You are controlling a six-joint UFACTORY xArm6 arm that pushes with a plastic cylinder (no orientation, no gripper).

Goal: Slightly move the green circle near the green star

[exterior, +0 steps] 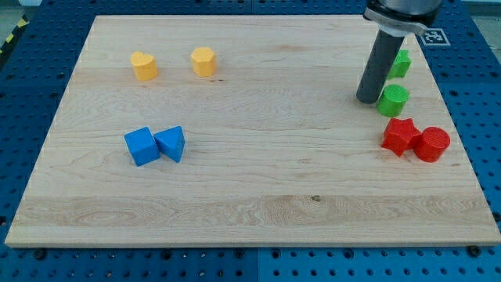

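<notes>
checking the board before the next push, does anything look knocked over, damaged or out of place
Nothing stands out. The blocks sit flat in colour pairs on the wooden board: two yellow blocks, blue cube touching blue triangle, red star against red circle. My tip rests just left of the green circle, partly hiding the green star.

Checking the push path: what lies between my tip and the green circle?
Nothing: in the camera view my tip stands right beside the green circle, on its left, with no block between. The green star sits above the circle, partly hidden by the rod.
</notes>
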